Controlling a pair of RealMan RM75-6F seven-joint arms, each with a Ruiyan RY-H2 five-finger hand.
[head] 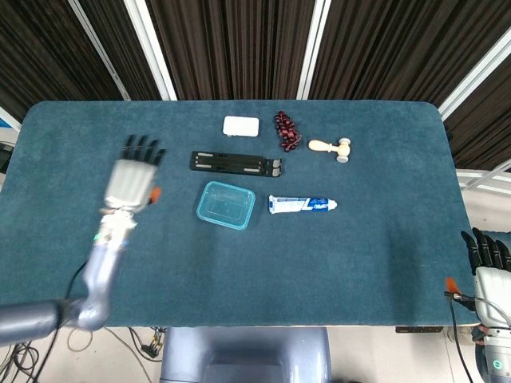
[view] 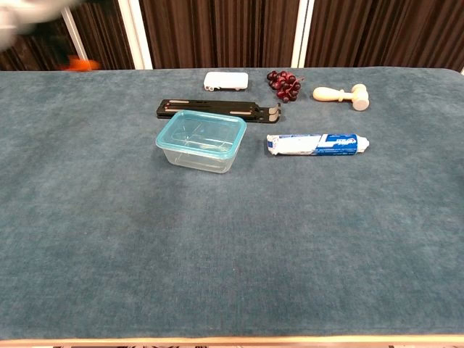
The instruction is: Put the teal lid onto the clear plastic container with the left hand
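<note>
The teal lid (head: 226, 203) (view: 202, 132) lies flat on the clear plastic container (view: 197, 154), which stands mid-table in front of a black bar. My left hand (head: 132, 175) is raised well to the left of the container, fingers spread and holding nothing; in the chest view only a blur of it (view: 32, 10) shows at the top left corner. My right hand (head: 487, 257) hangs off the table's near right corner, fingers extended, nothing in it.
Behind the container lies a black bar (head: 236, 163). A toothpaste tube (head: 302, 205) lies to its right. Farther back are a white box (head: 241, 126), a bunch of dark grapes (head: 286, 131) and a small wooden mallet (head: 331, 147).
</note>
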